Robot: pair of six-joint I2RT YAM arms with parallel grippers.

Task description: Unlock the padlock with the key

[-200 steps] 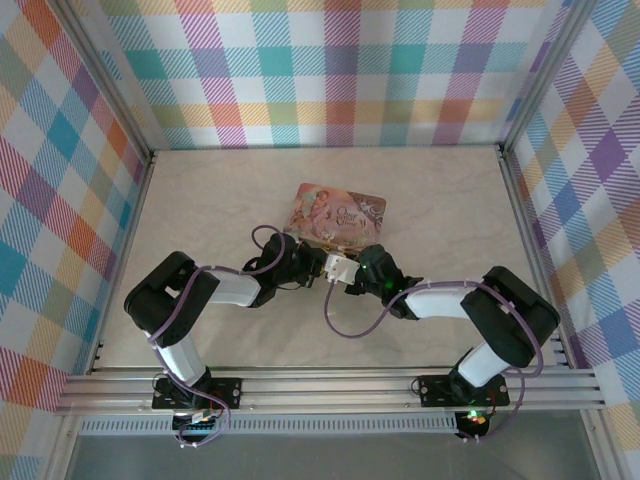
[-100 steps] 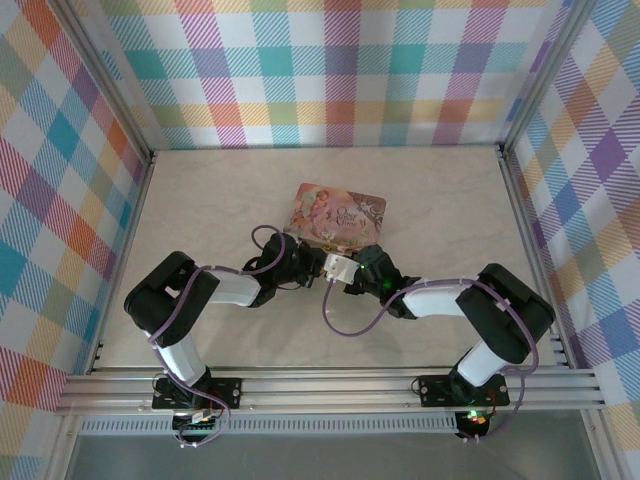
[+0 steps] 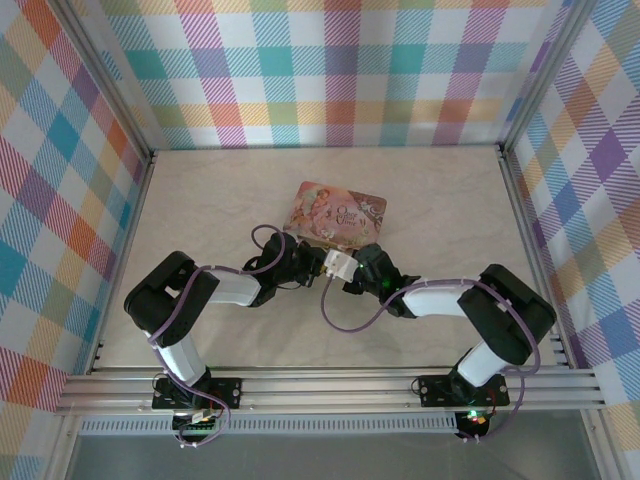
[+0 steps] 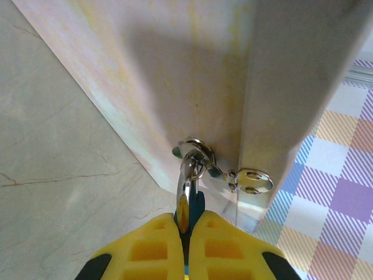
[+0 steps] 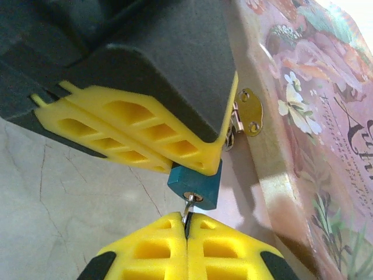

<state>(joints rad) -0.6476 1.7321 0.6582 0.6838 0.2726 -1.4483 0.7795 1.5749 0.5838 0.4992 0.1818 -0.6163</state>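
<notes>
The padlock [image 5: 195, 185], a tiny blue block, hangs by its silvery shackle [image 4: 186, 175] from the hasp [image 5: 250, 112] of the pink tin [image 3: 338, 214]. My left gripper [image 4: 187, 226] is shut on the padlock's body [image 4: 198, 205], and its yellow fingers [image 5: 134, 131] clamp it from above in the right wrist view. The key [image 5: 187, 209], a thin grey sliver, sticks into the keyhole on the padlock's underside. My right gripper [image 5: 186, 221] is shut on the key's head. In the top view both wrists meet at the tin's near edge, hiding the padlock and key.
The pink tin lies flat in the middle of the pale marbled table [image 3: 440, 190]. Plaid walls [image 3: 330, 70] close in the back and sides. A purple cable [image 3: 345, 322] runs along the right arm and loops in the air to its wrist.
My right gripper has closed on the key and edged a little left toward the padlock. The left arm has held still with the padlock.
</notes>
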